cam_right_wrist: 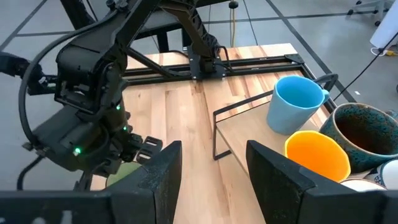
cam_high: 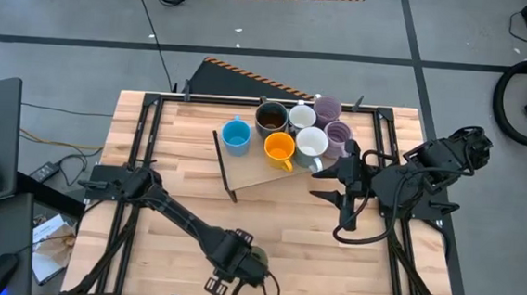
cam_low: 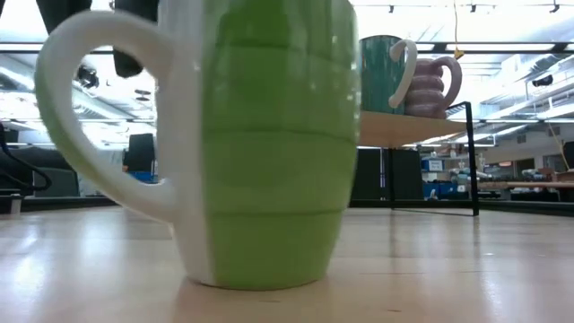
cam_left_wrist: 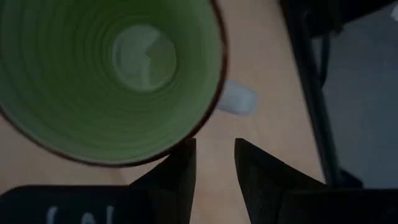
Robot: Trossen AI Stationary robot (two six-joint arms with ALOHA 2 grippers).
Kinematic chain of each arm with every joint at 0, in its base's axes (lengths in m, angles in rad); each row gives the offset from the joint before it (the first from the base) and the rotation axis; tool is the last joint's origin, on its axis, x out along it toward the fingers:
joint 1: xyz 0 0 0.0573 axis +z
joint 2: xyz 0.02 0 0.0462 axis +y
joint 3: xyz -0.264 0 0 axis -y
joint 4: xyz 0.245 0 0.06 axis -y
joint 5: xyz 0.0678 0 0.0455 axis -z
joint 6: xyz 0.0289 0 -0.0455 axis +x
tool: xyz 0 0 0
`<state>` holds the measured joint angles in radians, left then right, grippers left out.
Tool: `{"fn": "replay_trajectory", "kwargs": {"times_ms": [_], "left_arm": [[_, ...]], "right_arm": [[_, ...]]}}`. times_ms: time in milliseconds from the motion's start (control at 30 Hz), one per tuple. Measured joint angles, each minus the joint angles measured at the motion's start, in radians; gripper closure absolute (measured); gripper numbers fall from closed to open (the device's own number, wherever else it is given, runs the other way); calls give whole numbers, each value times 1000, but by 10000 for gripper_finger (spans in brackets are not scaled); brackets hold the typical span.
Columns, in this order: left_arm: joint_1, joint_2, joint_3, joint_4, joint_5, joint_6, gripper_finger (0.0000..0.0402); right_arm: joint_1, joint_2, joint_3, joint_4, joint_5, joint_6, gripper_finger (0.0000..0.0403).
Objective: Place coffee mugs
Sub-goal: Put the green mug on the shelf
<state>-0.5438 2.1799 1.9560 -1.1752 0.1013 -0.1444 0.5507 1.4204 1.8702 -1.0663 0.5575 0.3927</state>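
Green mug (cam_high: 258, 257) upright nr table (cam_high: 152, 140) front edge, left gripper (cam_left_wrist: 214, 163) above it, fingers apart off rim, right gripper (cam_right_wrist: 211, 168) open, empty, nr right edge by rack (cam_high: 243, 172) w/ other mugs (cam_high: 294, 136).

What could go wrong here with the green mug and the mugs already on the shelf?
1. The green mug stands near the table's front edge, with the left gripper right over its rim; a bump might push it off.
2. The raised shelf is crowded: the blue mug, orange mug and others sit close together, so adding another may knock one.
3. The right gripper waits beside the shelf and could clip the purple mug.
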Motion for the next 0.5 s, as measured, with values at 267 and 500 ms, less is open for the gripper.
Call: {"fn": "replay_trajectory", "kwargs": {"times_ms": [267,500], "left_arm": [[-41,0,0,111,-1,-80,286],[-73,0,0,200,-16,-27,286]], "right_arm": [[1,0,0,-1,-40,0,218],[7,0,0,-30,-2,83,218]]}}
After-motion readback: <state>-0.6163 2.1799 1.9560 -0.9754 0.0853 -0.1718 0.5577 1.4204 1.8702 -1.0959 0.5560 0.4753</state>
